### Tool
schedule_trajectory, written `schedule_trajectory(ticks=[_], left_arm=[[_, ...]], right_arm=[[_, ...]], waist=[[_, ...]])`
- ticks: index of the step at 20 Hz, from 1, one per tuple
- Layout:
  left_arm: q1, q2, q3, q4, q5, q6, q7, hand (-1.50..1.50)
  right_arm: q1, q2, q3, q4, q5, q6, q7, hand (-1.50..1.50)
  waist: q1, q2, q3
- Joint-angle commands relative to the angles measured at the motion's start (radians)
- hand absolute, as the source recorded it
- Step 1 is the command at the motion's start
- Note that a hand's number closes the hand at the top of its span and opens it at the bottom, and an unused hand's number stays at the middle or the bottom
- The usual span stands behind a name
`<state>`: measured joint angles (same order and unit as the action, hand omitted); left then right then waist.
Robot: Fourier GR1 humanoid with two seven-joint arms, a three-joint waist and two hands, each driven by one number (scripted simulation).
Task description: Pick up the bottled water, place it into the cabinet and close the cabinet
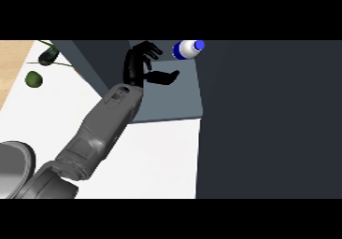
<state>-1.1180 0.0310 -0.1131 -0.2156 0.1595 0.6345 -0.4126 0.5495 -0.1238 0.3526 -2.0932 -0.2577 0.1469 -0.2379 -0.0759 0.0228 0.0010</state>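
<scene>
Left robot hand [140, 63] open beside bottled water [188, 49] in cabinet [167, 100]

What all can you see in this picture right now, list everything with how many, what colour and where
bottled water: one, white and blue, lying inside the cabinet near the view's top, just right of the hand's fingers
cabinet: one, dark blue-grey, open, its inner floor at upper centre; its dark panel fills the view's right side
counter: one, white top, centre and lower left
wooden surface: one, light tan, upper left edge
fruits or vegetables: two, dark green, upper left
metal rounded object: one, grey, lower left edge; I cannot tell what it is
forearm: one, grey, running from lower left up into the cabinet
left hand: one, black, open, inside the cabinet beside the bottle, not holding it
</scene>
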Motion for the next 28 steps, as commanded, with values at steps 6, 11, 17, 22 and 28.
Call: schedule_trajectory(ticks=[6,11,17,22,28], left_arm=[[-0.001,0.071,0.018,0.107,-0.022,-0.009,-0.056,-1.5],[-0.038,0.077,0.036,0.132,-0.014,0.004,-0.023,-1.5],[-0.002,0.081,0.075,0.099,0.017,-0.053,-0.108,-1.5],[0.021,0.066,0.125,0.037,0.061,-0.16,-0.207,-1.5],[0.047,0.016,0.174,-0.026,0.11,-0.294,-0.304,-1.5]], right_arm=[[-0.017,0.008,0.008,0.035,0.013,-0.001,-0.014,-1.5],[0.017,0.007,0.023,-0.001,0.021,-0.011,-0.016,-1.5],[-0.016,0.02,0.034,0.013,0.031,-0.015,-0.019,-1.5],[-0.008,0.034,0.057,0.016,0.075,-0.047,-0.024,-1.5],[0.01,-0.008,0.002,0.025,0.037,-0.016,-0.044,-1.5]], waist=[[0.0,0.009,-0.002],[-0.003,0.006,-0.002],[0.007,0.007,-0.003],[0.026,-0.004,-0.003],[0.043,-0.012,-0.002]])
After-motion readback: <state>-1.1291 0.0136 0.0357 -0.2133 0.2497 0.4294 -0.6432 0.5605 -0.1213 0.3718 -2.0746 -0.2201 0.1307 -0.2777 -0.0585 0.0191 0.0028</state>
